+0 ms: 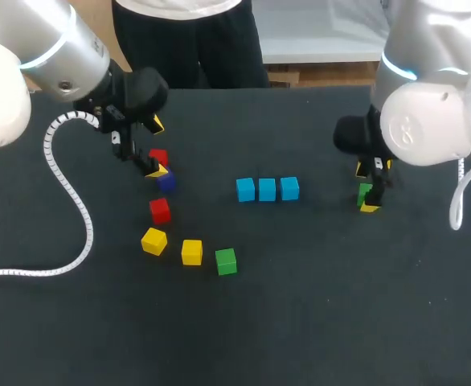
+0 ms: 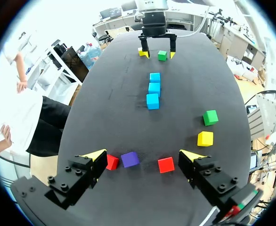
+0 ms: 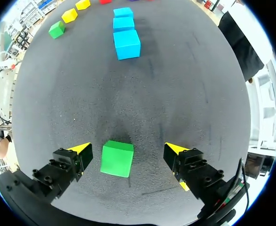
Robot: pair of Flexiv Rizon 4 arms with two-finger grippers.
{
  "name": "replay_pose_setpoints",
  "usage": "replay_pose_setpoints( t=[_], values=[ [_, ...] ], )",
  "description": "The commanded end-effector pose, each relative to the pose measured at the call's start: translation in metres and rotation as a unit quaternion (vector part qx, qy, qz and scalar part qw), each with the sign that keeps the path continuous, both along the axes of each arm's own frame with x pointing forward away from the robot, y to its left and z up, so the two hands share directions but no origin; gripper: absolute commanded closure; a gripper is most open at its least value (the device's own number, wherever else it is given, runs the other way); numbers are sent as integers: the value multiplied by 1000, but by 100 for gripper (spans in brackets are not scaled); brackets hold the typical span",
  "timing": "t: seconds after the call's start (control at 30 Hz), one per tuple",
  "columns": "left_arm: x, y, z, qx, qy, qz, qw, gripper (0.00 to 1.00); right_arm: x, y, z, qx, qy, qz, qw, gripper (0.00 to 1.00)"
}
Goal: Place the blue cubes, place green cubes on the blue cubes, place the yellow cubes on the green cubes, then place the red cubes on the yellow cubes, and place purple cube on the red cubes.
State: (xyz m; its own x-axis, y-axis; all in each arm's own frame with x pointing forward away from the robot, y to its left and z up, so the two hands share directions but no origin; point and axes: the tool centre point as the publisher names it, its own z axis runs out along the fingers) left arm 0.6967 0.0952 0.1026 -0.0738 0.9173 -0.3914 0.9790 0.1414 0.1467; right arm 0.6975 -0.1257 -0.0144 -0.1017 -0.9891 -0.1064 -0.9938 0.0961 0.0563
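In the head view my right jaws cover most of a green cube (image 1: pixel 365 194) and my left jaws overlap the purple cube (image 1: pixel 167 182). In the left wrist view, a finger half-hides one red cube (image 2: pixel 112 162).

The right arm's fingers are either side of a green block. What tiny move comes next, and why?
Probably close the right gripper on the green cube: it lies between the open fingers, ungripped, and the three blue cubes already stand in a row, ready for green ones on top.
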Motion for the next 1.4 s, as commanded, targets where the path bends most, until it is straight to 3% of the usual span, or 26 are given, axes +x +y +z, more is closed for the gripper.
replay_pose_setpoints(
  t=[0.03, 0.33, 0.37, 0.43, 0.83, 0.93, 1.4],
  values=[
    [2, -1, 0, 2, 2, 0, 1000, 0, 2, 0, -3, 1, 4, 0, 1000, 0],
    [2, -1, 0, 2, 2, 0, 1000, 0, 5, -3, -5, -1, 4, 0, 1000, 0],
    [2, -1, 0, 2, 2, 0, 1000, 0, 5, -3, -5, 0, 3, 0, 1000, 9],
    [2, -1, 0, 2, 2, 0, 1000, 0, 6, -3, -5, -1, 4, 2, 1000, 51],
    [2, -1, 0, 2, 2, 0, 1000, 0, 6, 0, -4, -5, 6, 7, 1000, 81],
    [2, -1, 0, 2, 2, 0, 1000, 0, 6, 1, -4, -5, 5, 8, 1000, 100],
    [2, -1, 0, 2, 2, 0, 1000, 0, 0, 13, 26, 16, -15, 34, 999, 100]
  ],
)
